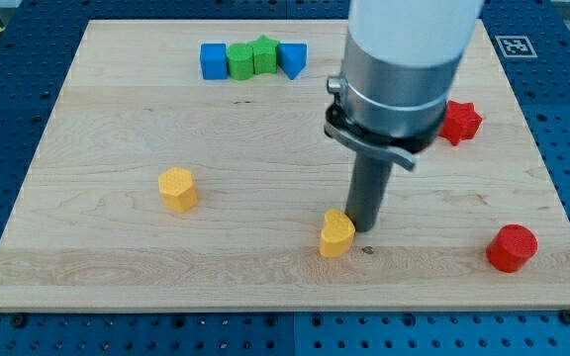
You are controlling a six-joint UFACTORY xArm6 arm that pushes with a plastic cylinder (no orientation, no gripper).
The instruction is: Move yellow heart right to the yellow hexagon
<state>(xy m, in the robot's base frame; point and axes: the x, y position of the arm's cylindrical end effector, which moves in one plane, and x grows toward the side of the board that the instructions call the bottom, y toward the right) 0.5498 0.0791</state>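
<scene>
A yellow heart block (336,234) lies on the wooden board at the lower middle of the view. A yellow hexagon block (177,189) lies to its left and a little higher, well apart from it. My tip (365,229) is down on the board just right of the yellow heart, touching or almost touching its right side. The arm's wide grey body hangs above the tip and hides part of the board behind it.
A row of blocks sits near the view's top: a blue cube (214,60), a green block (240,61), a green star (263,54), a blue triangle (292,59). A red star (459,122) lies at the right. A red cylinder (512,247) lies at the lower right.
</scene>
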